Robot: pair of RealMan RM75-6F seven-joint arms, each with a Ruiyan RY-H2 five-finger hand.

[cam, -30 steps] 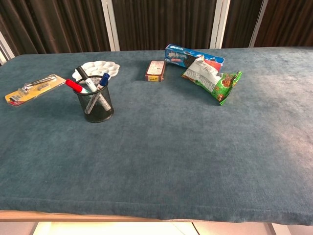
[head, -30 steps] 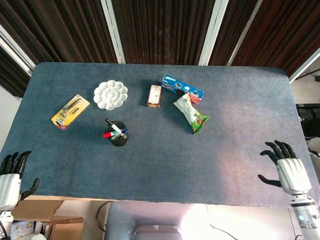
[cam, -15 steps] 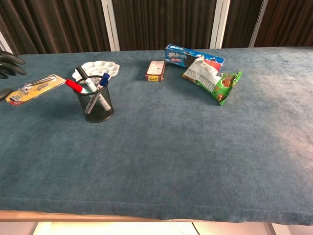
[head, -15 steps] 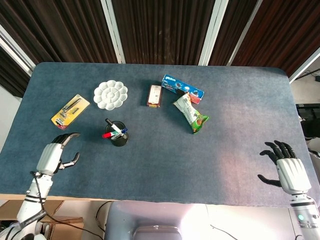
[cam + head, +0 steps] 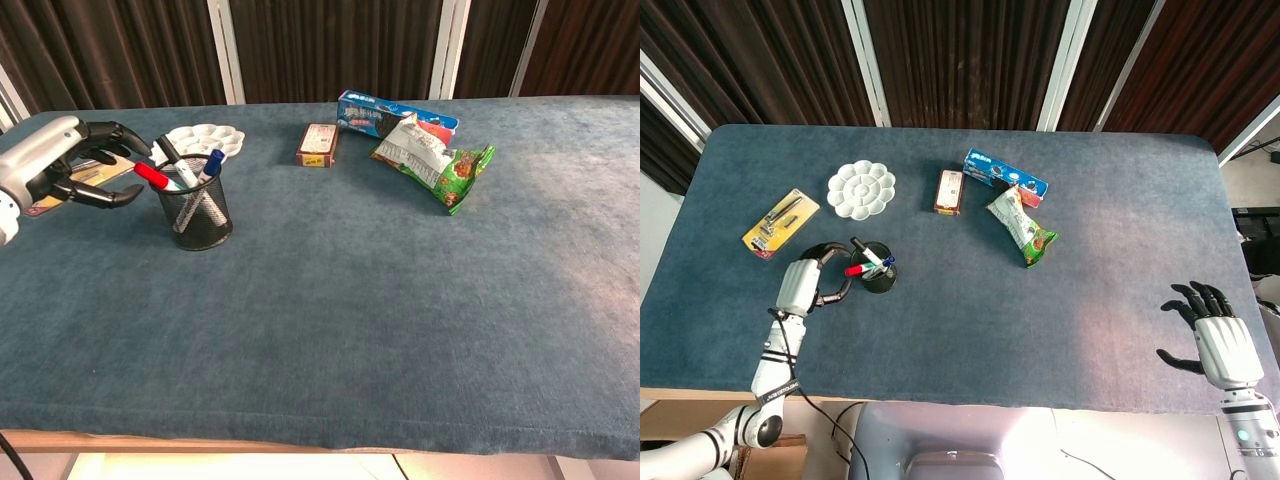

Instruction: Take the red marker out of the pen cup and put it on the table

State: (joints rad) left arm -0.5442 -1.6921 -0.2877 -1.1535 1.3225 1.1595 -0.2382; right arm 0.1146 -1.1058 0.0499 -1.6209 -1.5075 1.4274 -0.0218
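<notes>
The black mesh pen cup (image 5: pixel 879 277) (image 5: pixel 197 211) stands left of the table's middle. Out of it leans the red marker (image 5: pixel 856 270) (image 5: pixel 152 175), its red end tilted to the left, beside a black marker (image 5: pixel 168 150) and a blue one (image 5: pixel 210 163). My left hand (image 5: pixel 802 282) (image 5: pixel 62 160) is open just left of the cup, fingers curved toward the red marker's tip without touching it. My right hand (image 5: pixel 1218 342) rests open near the table's front right edge, holding nothing.
A white paint palette (image 5: pixel 861 189) and a yellow carded tool pack (image 5: pixel 781 222) lie behind and left of the cup. A small brown box (image 5: pixel 949 191), a blue biscuit box (image 5: pixel 1005 177) and a green snack bag (image 5: pixel 1023 227) lie at the back middle.
My left hand has travelled from the table's front left corner up and rightward to the cup's left side. The right hand and the objects have stayed put.
</notes>
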